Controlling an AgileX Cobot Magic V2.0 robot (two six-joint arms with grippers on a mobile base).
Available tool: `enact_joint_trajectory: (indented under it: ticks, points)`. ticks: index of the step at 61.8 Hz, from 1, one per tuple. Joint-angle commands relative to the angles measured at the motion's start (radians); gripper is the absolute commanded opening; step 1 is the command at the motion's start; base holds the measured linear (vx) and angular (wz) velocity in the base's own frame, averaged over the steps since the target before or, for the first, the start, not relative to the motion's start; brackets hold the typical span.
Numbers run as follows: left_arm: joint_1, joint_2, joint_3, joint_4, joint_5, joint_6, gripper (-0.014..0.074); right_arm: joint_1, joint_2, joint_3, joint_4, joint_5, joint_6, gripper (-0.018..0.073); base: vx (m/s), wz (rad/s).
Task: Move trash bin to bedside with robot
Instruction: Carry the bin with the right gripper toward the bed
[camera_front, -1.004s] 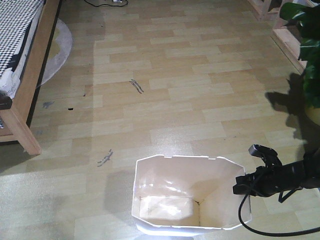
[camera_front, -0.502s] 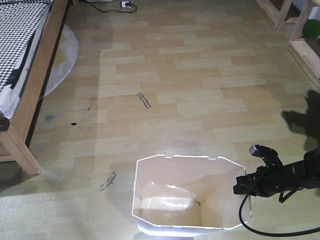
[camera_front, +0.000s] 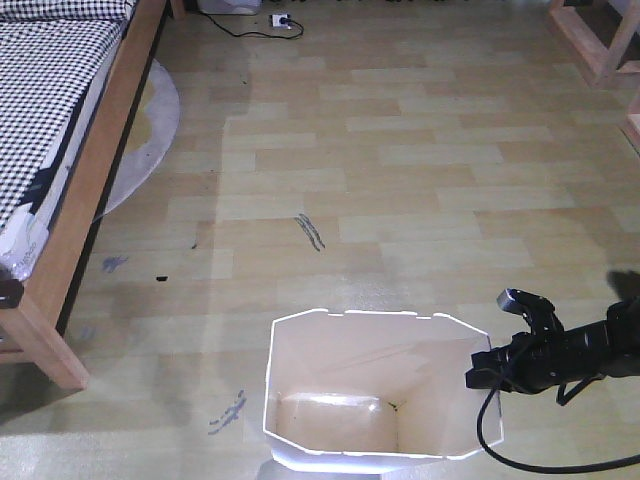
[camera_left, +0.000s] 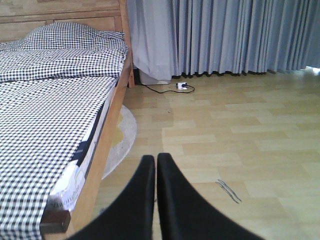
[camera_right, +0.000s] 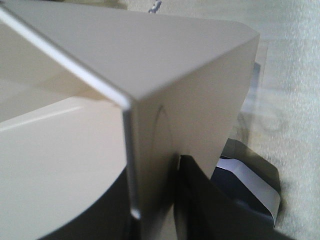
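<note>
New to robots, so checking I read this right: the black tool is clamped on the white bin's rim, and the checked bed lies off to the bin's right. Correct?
Not quite: the bed lies to the left of the trash bin, as the front-facing view shows. The right tool is indeed clamped on the rim.

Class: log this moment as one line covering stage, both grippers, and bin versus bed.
stage: trash bin gripped, not yet bedside | right gripper: shut on its right wall | left gripper: shut, empty | bed: front-left, apart from bin

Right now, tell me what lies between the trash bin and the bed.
Front-facing view: only floor with dark scuff marks separates trash bin from bed.
</note>
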Motion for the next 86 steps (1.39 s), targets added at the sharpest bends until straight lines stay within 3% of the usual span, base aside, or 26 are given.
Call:
enact_joint_trajectory:
  ticks: [1,86]
  points:
    - [0.000,-0.015,0.019,-0.004,-0.071,0.000,-0.0006,-0.004,-0.068,-0.002,0.010,0.244,-0.001,-0.0006,0.33,0.09]
    - [0.000,-0.015,0.019,-0.004,-0.071,0.000,-0.0006,-0.004,-0.068,-0.002,0.010,0.244,-0.001,-0.0006,0.34,0.03]
